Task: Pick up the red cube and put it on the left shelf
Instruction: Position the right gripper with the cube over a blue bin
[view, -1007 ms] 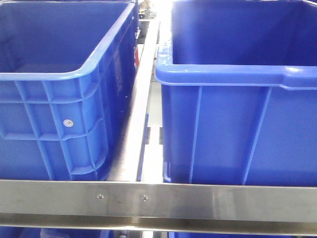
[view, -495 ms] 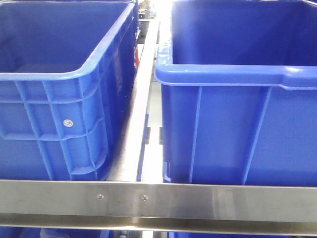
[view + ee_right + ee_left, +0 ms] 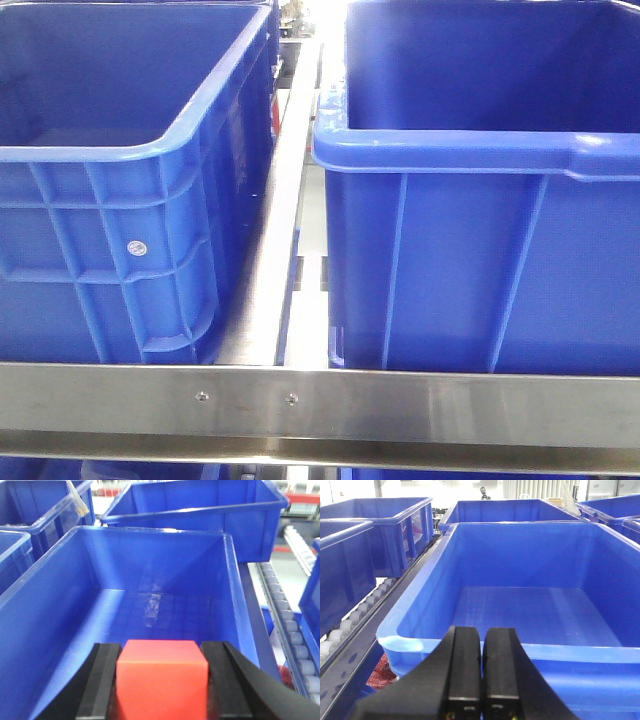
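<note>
Two claws: both show up, each only in its own wrist cam, and neither is visible from the front cam.
Right claw (image 3: pixel 162 680): fingers spread about as wide as the block, clamped on the red cube (image 3: pixel 162 672), one black pad pressed against each side.
Red cube: sitting right between the right claw's pads, raised above the open blue bin (image 3: pixel 150 600) that lies ahead of and below the claw, so it's not resting on anything.
Left claw (image 3: pixel 481 675): fingers pushed together with only a thin slit between them, nothing in it, hovering in front of the near rim of another blue bin (image 3: pixel 530 605).
What changed: honestly nothing I can spot. The front cam shows the same two blue bins (image 3: pixel 120 180) and the steel rail (image 3: pixel 320 400) in the same spots across the last second, no arm coming into view.
What that means: looks like the pick is done and the carry hasn't really gotten going, or the arms are just moving outside that cam's view.
Left shelf: can't tell which spot counts as it from these views.
Next, my guess: swing the cube over to the left side and let go there.
</note>
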